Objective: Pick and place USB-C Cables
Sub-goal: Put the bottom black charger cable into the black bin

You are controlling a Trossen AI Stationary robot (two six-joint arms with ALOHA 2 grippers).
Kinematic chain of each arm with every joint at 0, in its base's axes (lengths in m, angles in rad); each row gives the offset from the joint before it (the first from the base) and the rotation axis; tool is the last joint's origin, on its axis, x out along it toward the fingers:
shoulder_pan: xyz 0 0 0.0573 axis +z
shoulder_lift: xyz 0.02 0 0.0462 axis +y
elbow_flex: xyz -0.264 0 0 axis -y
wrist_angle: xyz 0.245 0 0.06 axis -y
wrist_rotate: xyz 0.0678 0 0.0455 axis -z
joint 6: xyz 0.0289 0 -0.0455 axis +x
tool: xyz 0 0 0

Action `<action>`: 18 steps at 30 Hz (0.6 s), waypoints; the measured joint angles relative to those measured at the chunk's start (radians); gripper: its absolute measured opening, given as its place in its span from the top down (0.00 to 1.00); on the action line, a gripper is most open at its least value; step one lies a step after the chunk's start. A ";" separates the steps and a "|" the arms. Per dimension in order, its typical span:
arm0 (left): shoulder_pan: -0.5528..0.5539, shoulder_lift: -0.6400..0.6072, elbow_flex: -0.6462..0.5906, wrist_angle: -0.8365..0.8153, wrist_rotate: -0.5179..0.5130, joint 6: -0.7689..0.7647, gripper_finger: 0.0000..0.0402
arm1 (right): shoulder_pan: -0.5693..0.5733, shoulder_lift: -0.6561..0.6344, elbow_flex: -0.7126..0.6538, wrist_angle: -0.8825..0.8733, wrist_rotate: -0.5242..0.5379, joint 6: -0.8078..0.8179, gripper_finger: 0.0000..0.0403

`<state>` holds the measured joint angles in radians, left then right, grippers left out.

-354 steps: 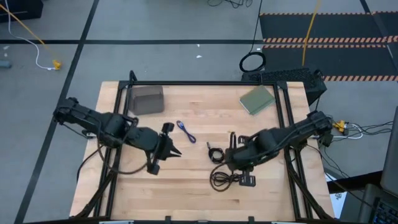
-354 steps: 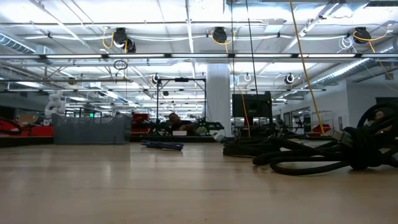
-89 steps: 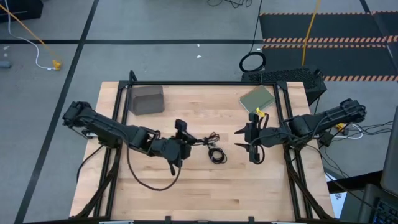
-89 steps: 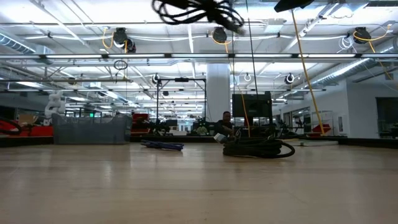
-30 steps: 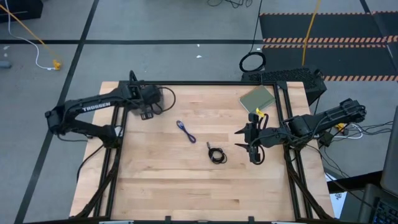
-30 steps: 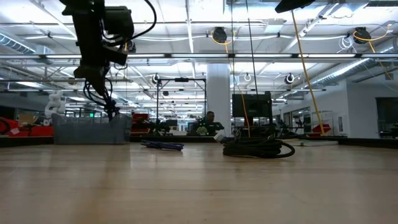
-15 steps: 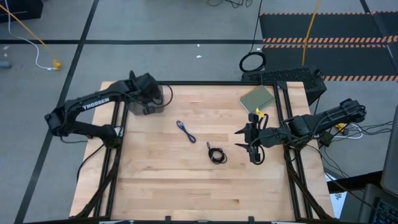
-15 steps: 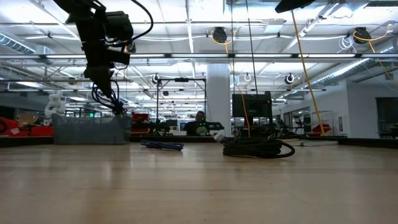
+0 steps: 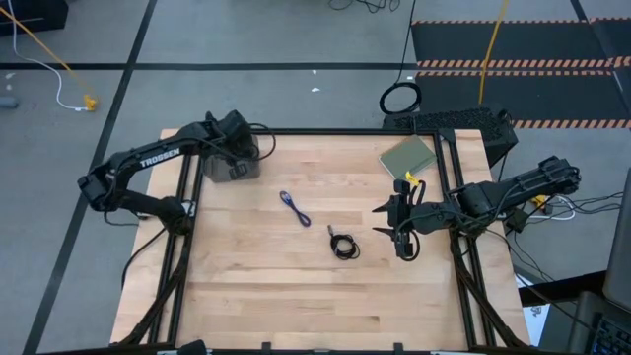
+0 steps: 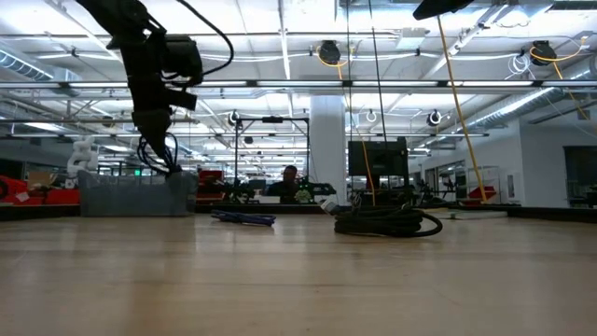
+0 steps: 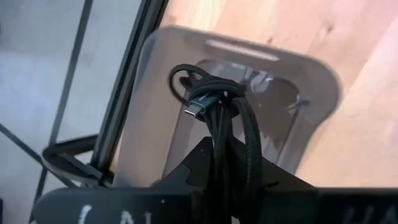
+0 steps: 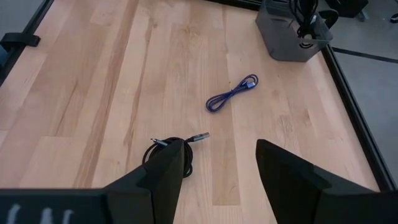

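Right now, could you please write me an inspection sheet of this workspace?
Surface: wooden table, black frame around it.
Job's things: grey bin at a far corner; blue-purple cable and black cable lying on the wood; another black cable dangling over the bin.
Clutter: green pad at the other far corner.
Claws: left claw above the bin, the dangling cable between its fingers; right claw open, hovering near the lying black cable.
Cables: black ring loop and yellow cord on the floor.
Surroundings: a person sits far behind.

Wooden table (image 9: pixel 296 296) carries grey bin (image 9: pixel 235 164), green pad (image 9: pixel 408 158), blue-purple cable (image 9: pixel 294 209), black cable (image 9: pixel 343 244)
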<state>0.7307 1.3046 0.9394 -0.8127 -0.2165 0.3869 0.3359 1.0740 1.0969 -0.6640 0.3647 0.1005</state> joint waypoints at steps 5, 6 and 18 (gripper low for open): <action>0.000 0.028 0.000 -0.001 -0.001 -0.010 0.87 | 0.000 0.000 0.000 0.000 0.000 0.000 0.52; 0.001 0.031 0.000 -0.002 -0.001 -0.022 0.87 | 0.000 0.000 0.000 0.000 0.000 0.000 0.52; 0.000 0.031 0.000 -0.084 -0.143 -0.120 0.64 | 0.000 0.000 0.000 0.000 0.000 0.000 0.52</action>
<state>0.7310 1.3357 0.9394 -0.8972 -0.3591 0.2667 0.3358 1.0740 1.0969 -0.6643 0.3645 0.1005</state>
